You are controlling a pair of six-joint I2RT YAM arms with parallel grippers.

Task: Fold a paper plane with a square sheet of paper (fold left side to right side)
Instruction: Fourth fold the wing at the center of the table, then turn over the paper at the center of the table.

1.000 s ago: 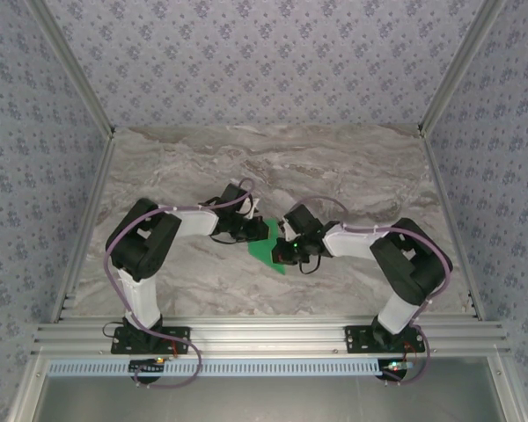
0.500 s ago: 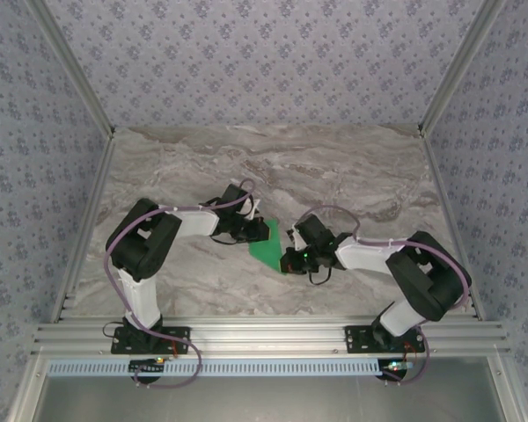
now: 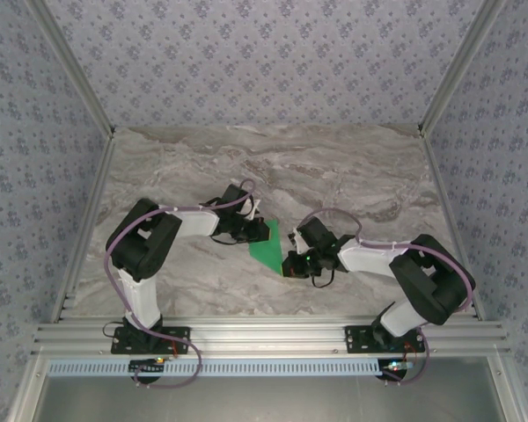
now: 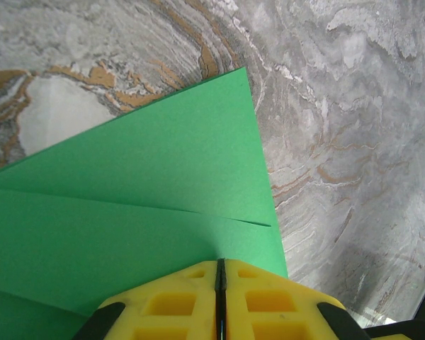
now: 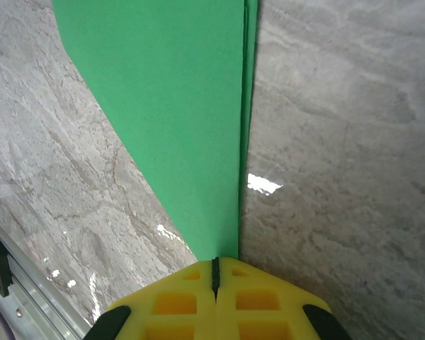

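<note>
The green sheet of paper (image 3: 266, 250) lies folded into a pointed wedge on the marble table between my two arms. My left gripper (image 3: 253, 232) is shut, its yellow fingertips (image 4: 269, 297) resting on the far left part of the paper (image 4: 163, 163), where an overlapping folded layer shows. The right gripper (image 3: 288, 264) is shut too and sits at the near pointed end. In the right wrist view its tips (image 5: 214, 261) meet right at the paper's (image 5: 170, 92) narrow point, between its two long edges.
The marble table (image 3: 361, 176) stretches bare behind and to both sides of the paper. Aluminium frame rails (image 3: 264, 336) run along the near edge and up both sides. Both arm bases stand on the near rail.
The right gripper has slid along the paper's right edge toward the near pointed end, its elbow swinging out to the right. The left arm has stayed put.
</note>
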